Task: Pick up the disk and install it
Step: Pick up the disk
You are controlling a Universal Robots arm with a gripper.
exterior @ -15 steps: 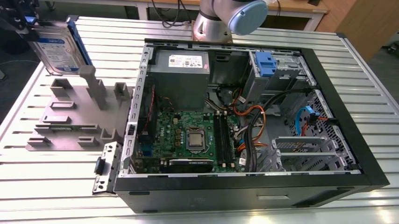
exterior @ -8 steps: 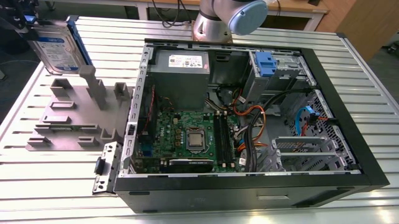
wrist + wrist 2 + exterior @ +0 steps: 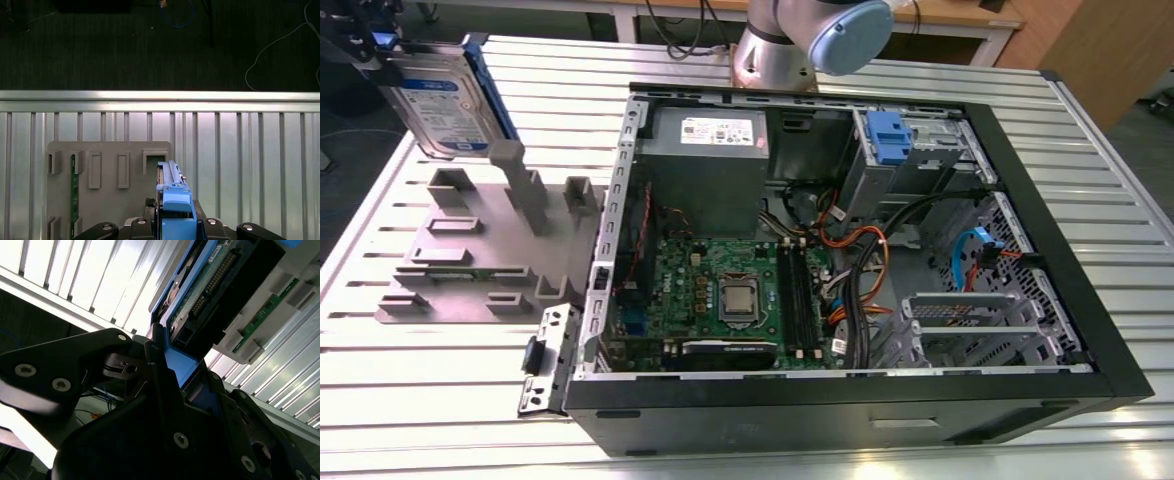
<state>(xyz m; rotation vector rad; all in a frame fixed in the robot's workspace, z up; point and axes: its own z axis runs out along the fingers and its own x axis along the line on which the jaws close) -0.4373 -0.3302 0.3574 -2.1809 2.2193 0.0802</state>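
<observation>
The disk point(image 3: 447, 100), a silver hard drive with a white-and-blue label in a blue carrier, hangs upright at the exterior view's far left, above the grey fixture point(image 3: 467, 250). My gripper point(image 3: 376, 58) is shut on its upper end. In the first wrist view the blue carrier edge point(image 3: 175, 197) sticks out from between the black fingers point(image 3: 102, 230), over the fixture point(image 3: 110, 195). The second wrist view shows the disk's green circuit board point(image 3: 210, 285), with the fingers point(image 3: 160, 385) clamped on the blue carrier.
The open computer case point(image 3: 1067, 250) lies on the slatted metal table point(image 3: 440, 400), at the exterior view's right of the fixture. Inside are the motherboard point(image 3: 734, 290), a grey power-supply box point(image 3: 707, 135), cables and a drive bay with a small blue bracket point(image 3: 887, 135). The arm's base point(image 3: 787, 45) stands behind the case.
</observation>
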